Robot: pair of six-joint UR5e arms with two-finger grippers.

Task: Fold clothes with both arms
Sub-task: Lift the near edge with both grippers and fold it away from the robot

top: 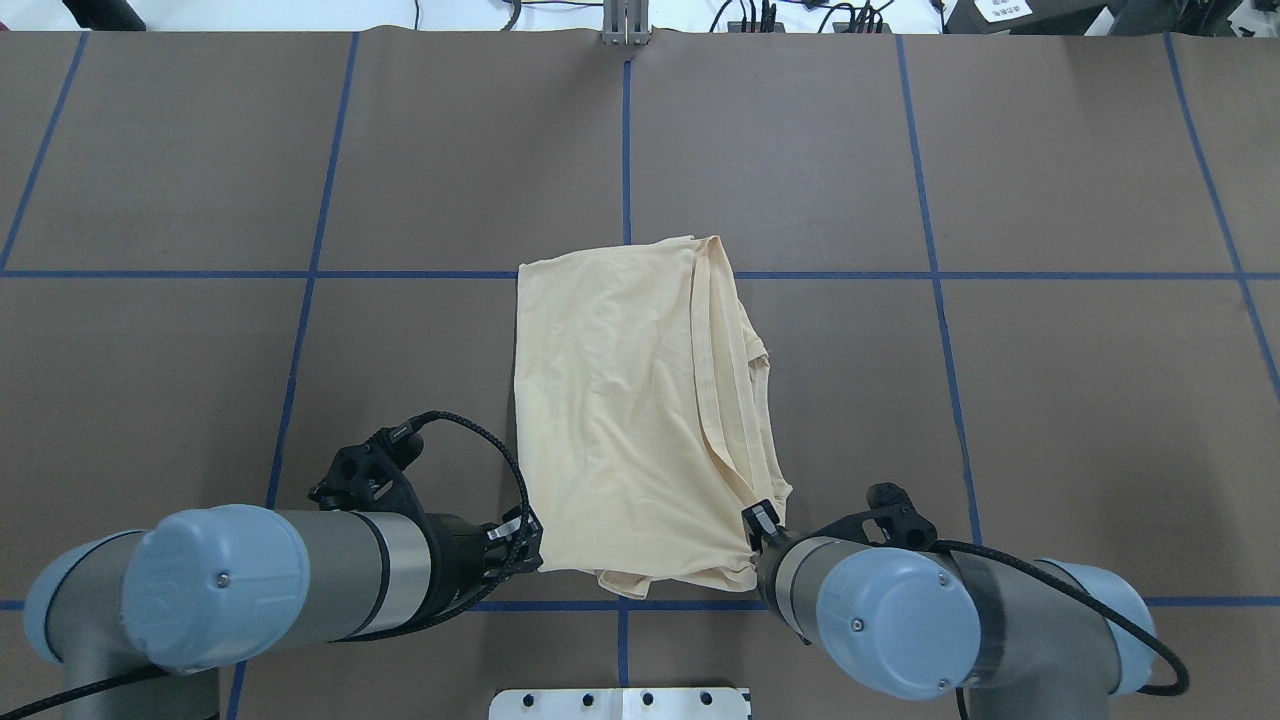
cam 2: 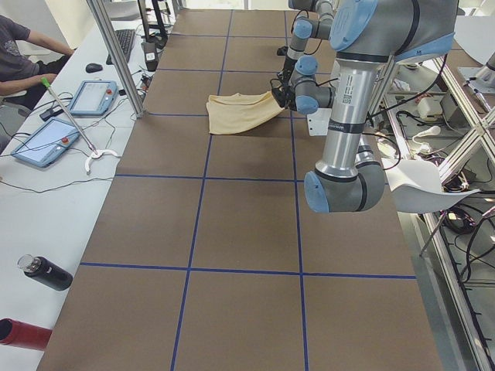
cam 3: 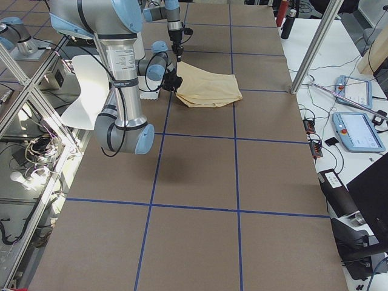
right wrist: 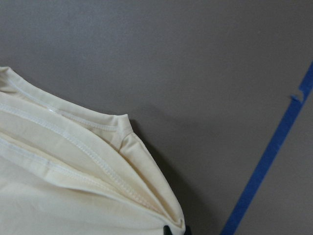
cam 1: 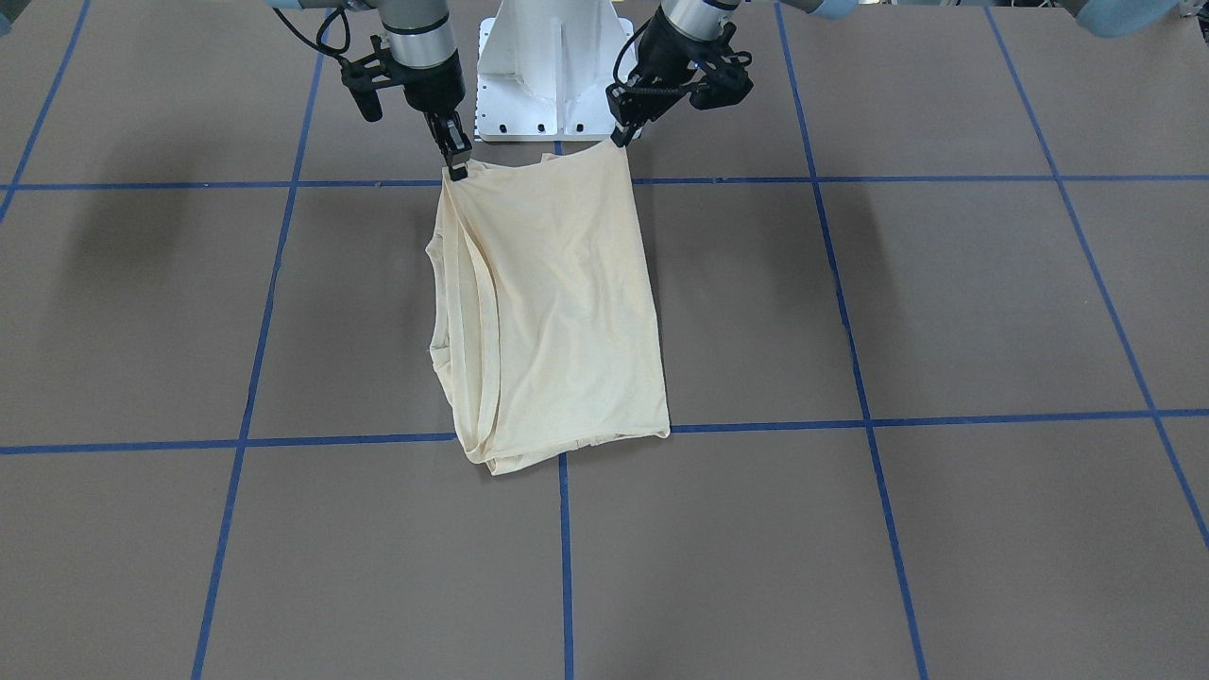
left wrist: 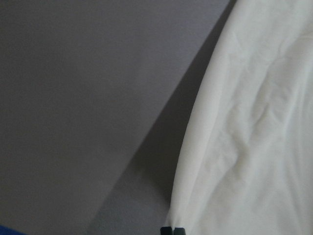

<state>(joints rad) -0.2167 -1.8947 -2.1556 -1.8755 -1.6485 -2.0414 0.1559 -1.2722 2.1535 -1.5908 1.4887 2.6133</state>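
In the front-facing view the folded T-shirt [cam 1: 557, 302] lies at centre. The left gripper [cam 1: 621, 139] and right gripper [cam 1: 457, 168] each pinch one of its top corners, jaws narrow.

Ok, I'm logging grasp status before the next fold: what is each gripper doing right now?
Left gripper: closed on a robot-side corner of the cream shirt.
Right gripper: closed on the shirt's other robot-side corner.

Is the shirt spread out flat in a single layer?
No, the shirt is folded, with several hemmed layers stacked along one long edge.
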